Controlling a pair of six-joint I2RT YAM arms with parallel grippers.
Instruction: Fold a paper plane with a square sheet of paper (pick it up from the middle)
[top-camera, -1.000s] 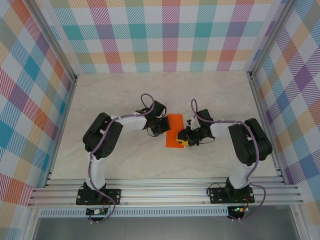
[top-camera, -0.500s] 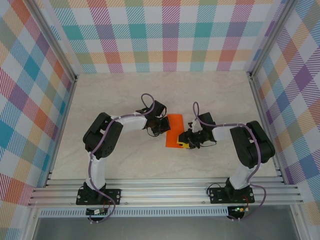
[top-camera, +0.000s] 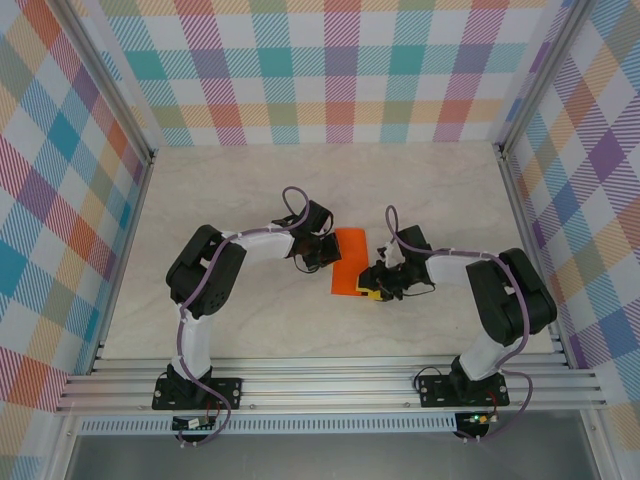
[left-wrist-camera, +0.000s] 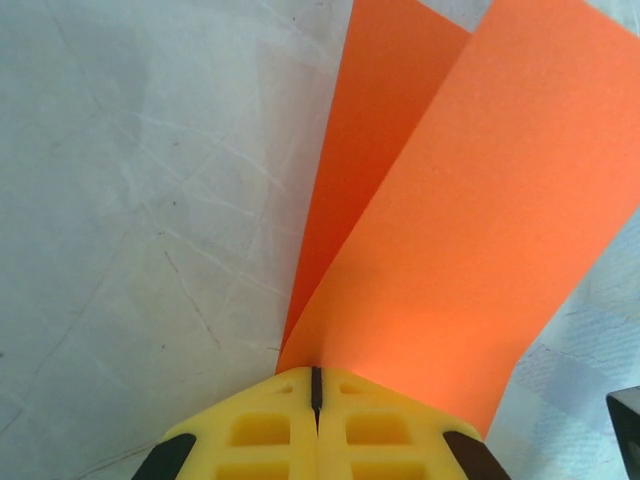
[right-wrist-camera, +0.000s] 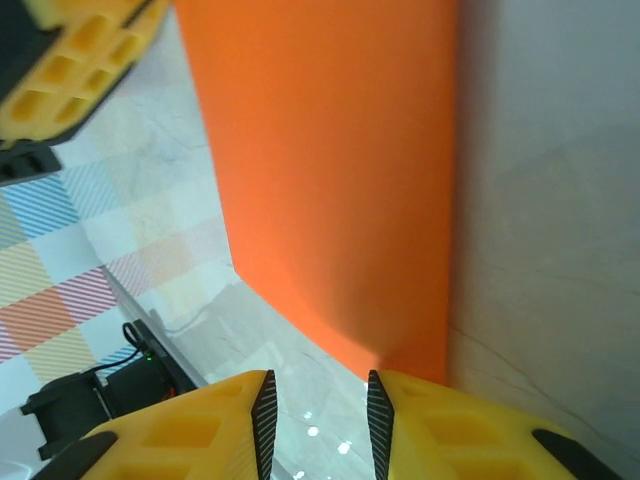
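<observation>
Pinched doubled paper (left-wrist-camera: 470, 230) tight in left gripper (left-wrist-camera: 315, 382), apparently mid-fold; poised right gripper (right-wrist-camera: 318, 398), jaws parted, at its edge. Probably needed next: pressing the fold flat.

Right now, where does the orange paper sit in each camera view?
Top external: orange paper at the middle of the table.
Left wrist: fanning up and right from the shut left gripper.
Right wrist: upper centre, above the open right gripper.
Shared landmark: the left gripper at the paper's edge.
</observation>
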